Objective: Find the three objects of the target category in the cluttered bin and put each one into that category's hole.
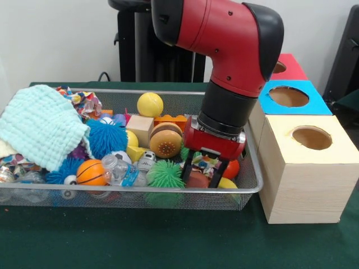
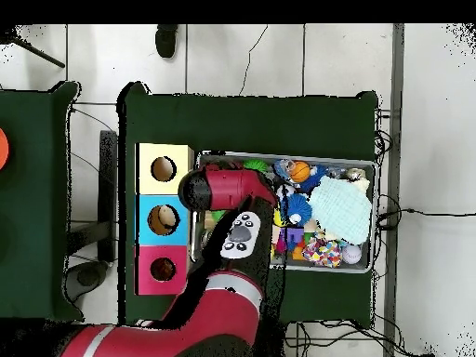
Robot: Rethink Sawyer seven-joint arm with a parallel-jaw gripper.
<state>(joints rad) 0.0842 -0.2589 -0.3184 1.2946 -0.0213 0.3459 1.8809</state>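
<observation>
Counter (image 1: 168,241): dark green surface, filling the lower part of the front view; it carries the bin and the three boxes.
Bin (image 1: 140,200): silver wire-mesh tray with a thicker rim, in the left and centre of the front view; in the overhead view it lies right of centre, just beside the boxes.
Cloth (image 1: 39,126): pale mint knitted piece, heaped at the bin's left end over other items.
Orange ball (image 1: 90,172): basketball pattern, lower left of the bin, near the front wall.
Blue spiky ball (image 1: 106,138): just right of the cloth.
Yellow ball (image 1: 150,105): at the bin's far wall, centre of the frame.
Wooden cube (image 1: 140,129): below the yellow ball, touching the burger toy on its right.
Burger toy (image 1: 166,140): tan and brown, mid-bin, just left of the claw.
Green spiky ball (image 1: 165,174): against the front wall, below the burger toy.
Arm (image 1: 224,39): red and black, entering from the top centre and bending down into the bin's right end.
Claw (image 1: 201,172): two black fingers (image 1: 187,163) spread apart – lowered among the toys at the bin's right end; whether they touch any item cannot be told.
Boxes: three in a row right of the bin – cream-topped (image 1: 311,140) nearest the camera, blue-topped (image 1: 291,98) behind it, red-topped (image 1: 287,67) farthest; each has one round hole in its top.
</observation>
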